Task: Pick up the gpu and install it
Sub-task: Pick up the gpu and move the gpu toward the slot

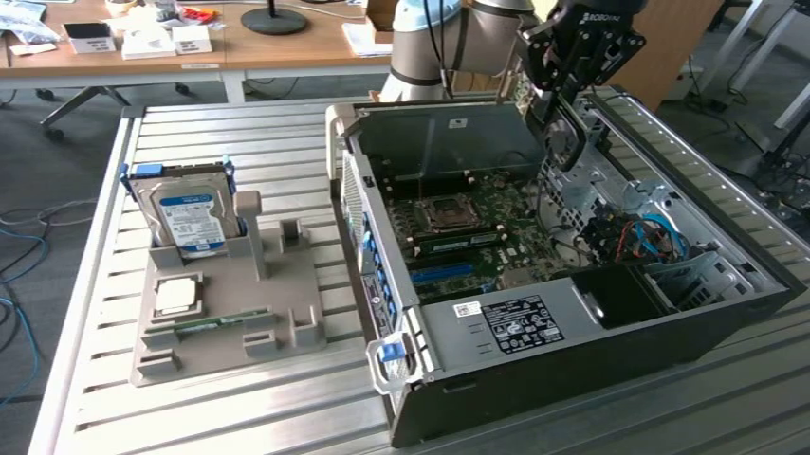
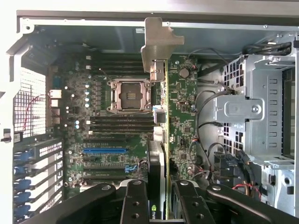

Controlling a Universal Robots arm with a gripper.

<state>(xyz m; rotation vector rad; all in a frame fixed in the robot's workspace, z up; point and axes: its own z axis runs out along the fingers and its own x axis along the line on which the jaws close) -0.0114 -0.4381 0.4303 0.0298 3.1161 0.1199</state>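
- Hand (image 2: 161, 196): pinching the gpu (image 2: 157, 158) between its fingers, the card held edge-on with its silvery bracket (image 2: 157, 42) leading.
- Gpu location: hanging in the air over the open computer case (image 1: 570, 360), above the end nearest the table's (image 1: 190, 417) far edge, clear of the motherboard (image 2: 112, 107).
- Grey holder (image 1: 228, 313), near the table's opposite side: holds the hard drive (image 1: 190, 218); no card in it.
- Progress, as judged: pick-up done; installation not done. The blue expansion slot (image 2: 105, 150) is unfilled and the card is not seated.
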